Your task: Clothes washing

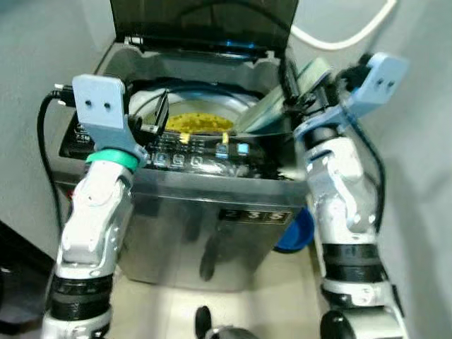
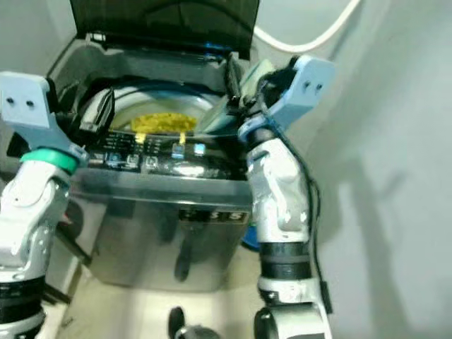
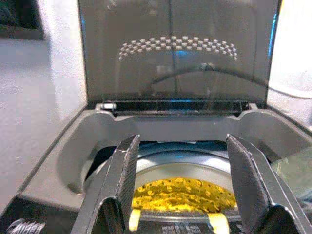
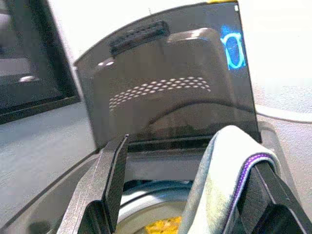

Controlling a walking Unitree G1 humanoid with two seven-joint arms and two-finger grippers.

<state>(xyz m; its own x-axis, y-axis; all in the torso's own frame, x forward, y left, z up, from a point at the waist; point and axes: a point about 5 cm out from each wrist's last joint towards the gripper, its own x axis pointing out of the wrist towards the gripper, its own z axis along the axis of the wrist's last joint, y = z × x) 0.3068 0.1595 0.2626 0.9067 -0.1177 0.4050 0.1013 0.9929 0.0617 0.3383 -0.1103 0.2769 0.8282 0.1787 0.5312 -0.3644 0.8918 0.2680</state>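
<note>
Over the washer's right rim: right gripper (image 4: 183, 195), fingers spread, pale cloth (image 4: 219, 185) with a purple edge draped on one finger (image 4: 261, 195).
Cloth: hangs at the right side of the tub opening, pale green-grey in the head views (image 1: 272, 106); whether the fingers actually pinch it, can't tell.
Left gripper (image 3: 183, 187): fingers apart, holding nothing, above the front-left rim and pointing over the tub.
Tub (image 1: 201, 95): silver ring, yellow item (image 1: 198, 125) at the bottom.
Lid (image 1: 205, 21): dark, tinted, standing upright at the back.
Washer (image 1: 205, 233): grey top-loader; control panel (image 1: 198, 157) along the front edge with lit blue buttons.
Hose (image 1: 346, 39): white, on the wall behind.
Floor right of washer: blue object (image 1: 296, 233), partly hidden.
</note>
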